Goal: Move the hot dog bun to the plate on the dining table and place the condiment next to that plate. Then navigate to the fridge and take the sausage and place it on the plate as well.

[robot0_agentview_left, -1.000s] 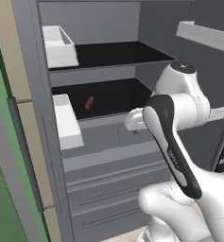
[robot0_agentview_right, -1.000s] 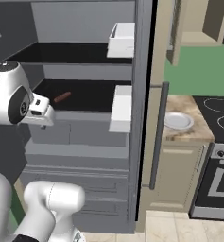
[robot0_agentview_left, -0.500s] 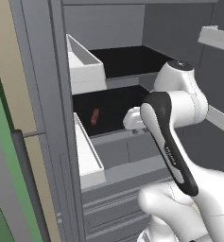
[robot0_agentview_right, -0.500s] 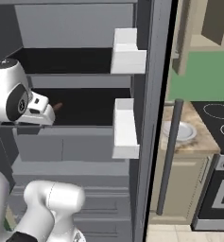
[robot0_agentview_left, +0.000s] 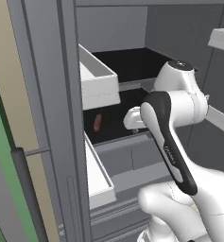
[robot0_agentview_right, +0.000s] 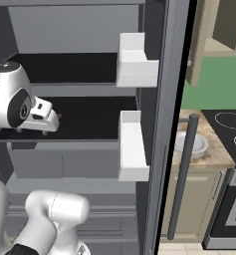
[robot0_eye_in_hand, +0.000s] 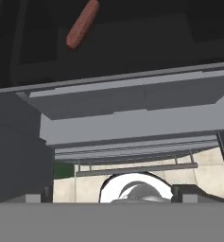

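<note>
The fridge [robot0_agentview_left: 132, 56] stands open in front of me, dark grey with black inner shelves. On the middle shelf lies the sausage [robot0_agentview_left: 98, 122], a short reddish-brown cylinder, which the hand view has at its top left [robot0_eye_in_hand: 82, 23]. My gripper [robot0_eye_in_hand: 114, 194] is open and holds nothing. It hovers at the shelf's front edge, to the right of the sausage and apart from it [robot0_agentview_left: 131, 119], low over the shelf front [robot0_agentview_right: 41, 121]. The hot dog bun, the plate, the dining table and the condiment are out of view.
White door bins [robot0_agentview_left: 98, 85] jut from the left door next to the sausage shelf, and two more hang on the right door [robot0_agentview_right: 133, 144]. The right door's long dark handle [robot0_agentview_right: 181, 174] stands before a counter with a small white plate [robot0_agentview_right: 190, 144] and a stove [robot0_agentview_right: 229, 129].
The base has driven closer to the fridge, so the shelves and door bins loom larger in both base views. The arm holds much the same pose and the gripper stays open.
</note>
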You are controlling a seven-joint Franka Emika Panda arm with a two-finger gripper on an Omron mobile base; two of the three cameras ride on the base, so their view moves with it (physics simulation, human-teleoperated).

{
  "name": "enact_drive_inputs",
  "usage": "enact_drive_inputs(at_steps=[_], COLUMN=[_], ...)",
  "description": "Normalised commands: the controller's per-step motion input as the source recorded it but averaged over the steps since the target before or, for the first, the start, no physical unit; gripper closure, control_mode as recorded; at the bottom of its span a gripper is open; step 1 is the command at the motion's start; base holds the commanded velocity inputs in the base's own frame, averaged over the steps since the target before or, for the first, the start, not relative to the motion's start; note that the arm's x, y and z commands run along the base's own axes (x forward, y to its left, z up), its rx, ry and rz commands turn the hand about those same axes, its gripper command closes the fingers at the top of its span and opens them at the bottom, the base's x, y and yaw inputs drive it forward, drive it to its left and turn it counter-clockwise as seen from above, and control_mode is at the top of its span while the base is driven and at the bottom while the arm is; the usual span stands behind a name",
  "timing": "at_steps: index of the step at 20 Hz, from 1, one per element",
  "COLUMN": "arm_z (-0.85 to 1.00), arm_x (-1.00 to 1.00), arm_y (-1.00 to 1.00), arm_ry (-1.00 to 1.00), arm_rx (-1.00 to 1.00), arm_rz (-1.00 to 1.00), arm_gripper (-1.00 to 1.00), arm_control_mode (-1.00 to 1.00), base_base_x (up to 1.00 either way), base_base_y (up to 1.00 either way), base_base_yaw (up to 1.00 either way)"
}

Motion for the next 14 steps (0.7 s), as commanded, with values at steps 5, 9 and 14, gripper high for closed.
enact_drive_inputs(at_steps=[5,9,14], arm_z=[-0.01,-0.11,-0.24], arm_x=[0.32,0.41,0.5], arm_y=[0.31,0.32,0.34], arm_ry=[-0.04,-0.11,-0.09], arm_rx=[0.0,0.0,0.0], arm_rz=[0.0,0.0,-0.01], arm_gripper=[-1.0,-1.0,-1.0], arm_control_mode=[-1.0,-1.0,-1.0], base_base_x=[0.0,0.0,0.0], base_base_y=[0.0,0.0,0.0], base_base_yaw=[0.0,0.0,0.0])
